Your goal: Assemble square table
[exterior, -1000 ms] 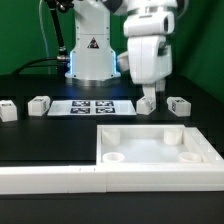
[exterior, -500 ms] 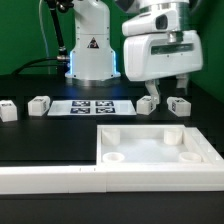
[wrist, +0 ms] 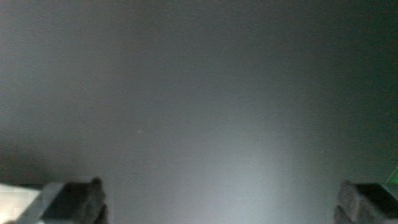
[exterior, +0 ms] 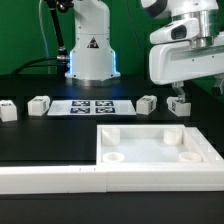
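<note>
Square top (exterior: 150, 147): one, tray side up, lying on the black table (exterior: 40, 140) close against the L-shaped wall (exterior: 50, 178). Its corner sockets look empty (no leg fitted).
Gripper (exterior: 195, 92): fingers spread wide and grasping nothing, hanging above the leg at the exterior view's right.
Marker board (exterior: 92, 106): flat, between the legs.
Legs: four, loose, in a row beyond the top: leg one (exterior: 5, 111), leg two (exterior: 40, 104), leg three (exterior: 147, 104), leg four (exterior: 181, 104).
Status (a judgement): assembly not begun; all four legs are left to fit.
</note>
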Motion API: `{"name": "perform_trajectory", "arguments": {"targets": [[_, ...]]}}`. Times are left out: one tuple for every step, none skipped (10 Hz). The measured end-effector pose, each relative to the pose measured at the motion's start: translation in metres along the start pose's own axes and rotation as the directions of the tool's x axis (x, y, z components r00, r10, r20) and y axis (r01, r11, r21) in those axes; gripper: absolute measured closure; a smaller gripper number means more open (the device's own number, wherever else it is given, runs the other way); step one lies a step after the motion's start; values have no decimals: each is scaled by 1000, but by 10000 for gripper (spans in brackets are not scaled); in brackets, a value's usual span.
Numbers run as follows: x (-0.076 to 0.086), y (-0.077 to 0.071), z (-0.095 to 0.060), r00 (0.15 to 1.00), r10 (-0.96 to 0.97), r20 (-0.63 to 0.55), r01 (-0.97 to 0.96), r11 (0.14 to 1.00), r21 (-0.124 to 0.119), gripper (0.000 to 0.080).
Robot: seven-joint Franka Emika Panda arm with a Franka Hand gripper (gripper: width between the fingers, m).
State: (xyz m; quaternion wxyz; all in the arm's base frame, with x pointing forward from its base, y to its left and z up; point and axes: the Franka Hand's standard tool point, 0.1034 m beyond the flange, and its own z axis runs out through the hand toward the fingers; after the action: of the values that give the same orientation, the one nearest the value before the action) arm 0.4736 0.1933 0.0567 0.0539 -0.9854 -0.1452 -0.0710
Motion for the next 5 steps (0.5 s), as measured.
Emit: {"name": "perform_trajectory", "arguments": {"targets": [[1,0,-1,1000,1,-6,-1,1000,0,151],[0,0,0,1000,1,-2,-1,1000,0,151],[-17,-5,1,990,56,132,-55,998,-13,151],[-27,-12,-5,963,67,259,-61,998,-33,151],[-28,-15,-6,946,71,315,-62,997,-40,151]]}}
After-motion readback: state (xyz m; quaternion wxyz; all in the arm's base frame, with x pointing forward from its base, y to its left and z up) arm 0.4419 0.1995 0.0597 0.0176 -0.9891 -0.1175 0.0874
